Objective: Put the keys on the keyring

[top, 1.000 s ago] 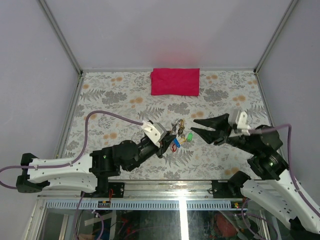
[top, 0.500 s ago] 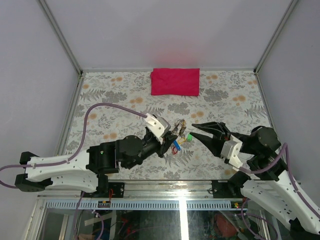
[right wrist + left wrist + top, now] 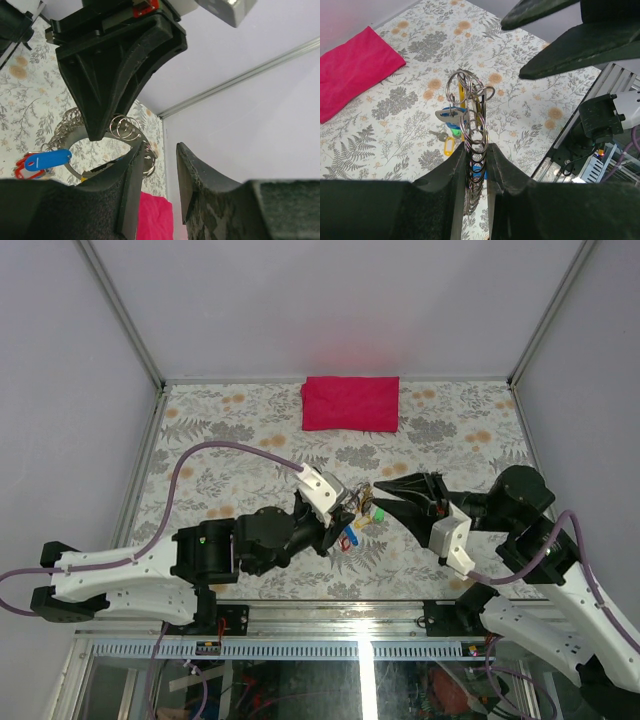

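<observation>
Between the fingers of your left pincer (image 3: 476, 149) the keyring (image 3: 474, 172) is clamped, with keys (image 3: 451, 114) hanging off it above the surface (image 3: 380, 125). Your right pincer (image 3: 159, 146) stands open and empty just beside the rings; a careless push could twist the ring loose or snag the keys.

Cloth (image 3: 350, 403) behind keys (image 3: 352, 532); keyring (image 3: 472, 131) seemingly above

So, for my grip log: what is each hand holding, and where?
Left hand pinches the keyring by its near coils; right hand, jaws apart, holds nothing.
</observation>
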`<move>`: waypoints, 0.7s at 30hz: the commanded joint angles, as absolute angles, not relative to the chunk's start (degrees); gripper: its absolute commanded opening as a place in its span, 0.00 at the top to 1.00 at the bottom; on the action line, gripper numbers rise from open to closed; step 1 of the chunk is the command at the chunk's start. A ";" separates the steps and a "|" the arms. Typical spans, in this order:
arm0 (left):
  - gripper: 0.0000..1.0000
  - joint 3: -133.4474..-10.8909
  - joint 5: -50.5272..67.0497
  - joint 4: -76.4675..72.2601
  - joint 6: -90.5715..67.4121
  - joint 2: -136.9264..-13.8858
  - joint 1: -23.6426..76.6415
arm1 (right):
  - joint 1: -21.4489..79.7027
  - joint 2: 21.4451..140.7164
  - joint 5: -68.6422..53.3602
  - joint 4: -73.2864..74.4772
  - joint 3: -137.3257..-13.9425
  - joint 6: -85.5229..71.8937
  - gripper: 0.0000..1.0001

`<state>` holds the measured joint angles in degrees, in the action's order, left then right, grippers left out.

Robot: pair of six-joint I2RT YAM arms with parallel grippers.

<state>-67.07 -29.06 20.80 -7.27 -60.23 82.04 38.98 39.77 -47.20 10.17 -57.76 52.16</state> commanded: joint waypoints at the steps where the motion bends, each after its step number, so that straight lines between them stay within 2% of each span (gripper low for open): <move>1: 1.00 -70.62 -30.06 21.56 -8.09 -60.20 82.22 | 42.39 41.93 -42.97 12.84 -60.56 59.01 0.61; 4: 1.00 -71.47 -30.00 22.94 -8.08 -60.19 82.00 | 44.85 43.64 -39.58 14.05 -60.25 63.55 0.61; 8: 1.00 -72.94 -28.91 25.63 -8.44 -60.26 80.32 | 46.95 42.89 -36.88 4.82 -55.93 63.28 0.60; 12: 1.00 -72.69 -22.95 26.12 -8.25 -59.42 74.33 | 47.11 42.90 -32.92 0.94 -54.10 64.26 0.59; 21: 1.00 -74.26 -17.88 27.59 -5.57 -60.05 69.18 | 47.11 45.32 -33.48 -3.44 -51.95 66.68 0.60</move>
